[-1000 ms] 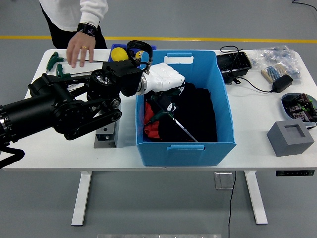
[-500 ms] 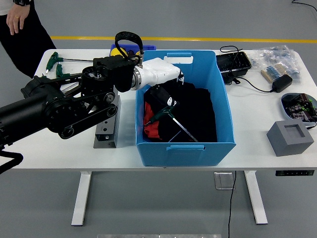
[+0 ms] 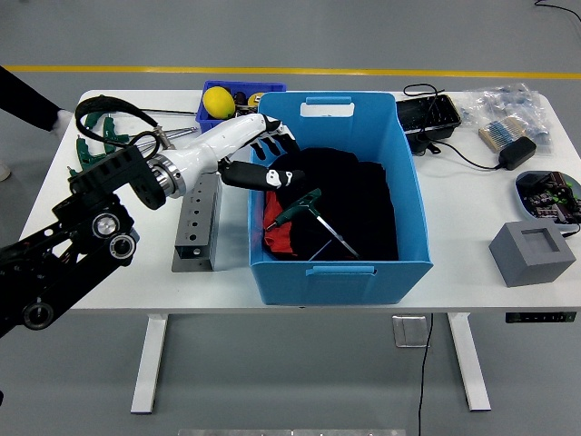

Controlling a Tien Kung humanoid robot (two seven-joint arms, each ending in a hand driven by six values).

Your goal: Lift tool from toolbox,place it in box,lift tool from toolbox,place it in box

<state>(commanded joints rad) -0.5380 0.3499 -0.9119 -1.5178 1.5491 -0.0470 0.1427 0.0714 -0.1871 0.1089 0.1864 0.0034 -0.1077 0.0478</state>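
Step in hand, as judged: 1 T-handle tool (image 3: 309, 213) lies inside the blue box (image 3: 399, 182), placement done. The left hand (image 3: 263, 159) hovers over the box's left rim, fingers spread, holding nothing; the tool lies just right of it. Next move: reach left of the box to the green-handled tools (image 3: 95, 145) and grasp 1.

Left hand (image 3: 259, 156) empty, fingers (image 3: 272, 176) spread over blue box (image 3: 340, 272); green-handled tool (image 3: 313, 216) inside.
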